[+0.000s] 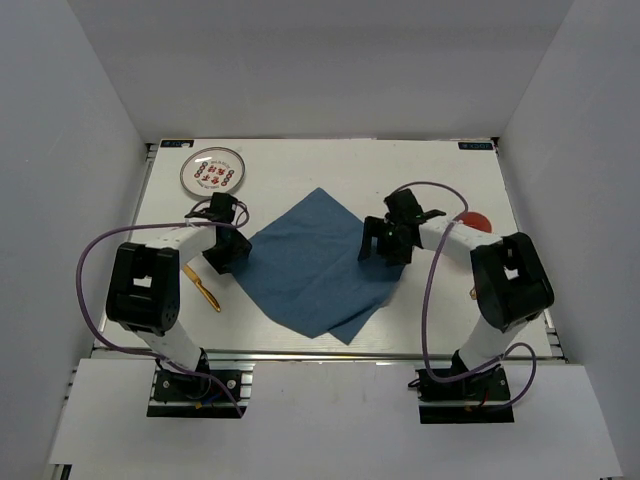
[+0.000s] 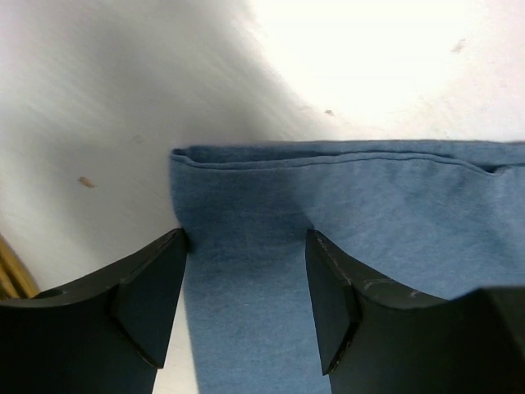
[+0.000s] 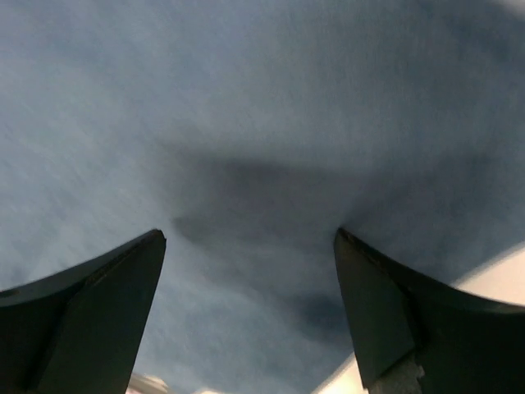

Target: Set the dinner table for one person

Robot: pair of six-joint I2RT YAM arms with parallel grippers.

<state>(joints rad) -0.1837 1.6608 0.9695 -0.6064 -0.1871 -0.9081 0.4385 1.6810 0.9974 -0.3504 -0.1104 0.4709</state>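
The table is filling the middle of the top view, with its metal rail running along the near edge. Near the far left corner a plate is sitting, showing a ring of red marks too small to read. The dark stickers at both far corners are also too small to read. Toward the left edge a gold utensil is lying on the bare tabletop. Just right of it the left gripper is hanging low over the left corner of the blue cloth. Its jaws are standing partway apart and gripping nothing, one finger at the hem and the other over the fabric. The cloth is lying mid-table, turned like a diamond. The right gripper is hovering over the cloth's right side, jaws spread wide and holding nothing. A red object is resting near the right edge.
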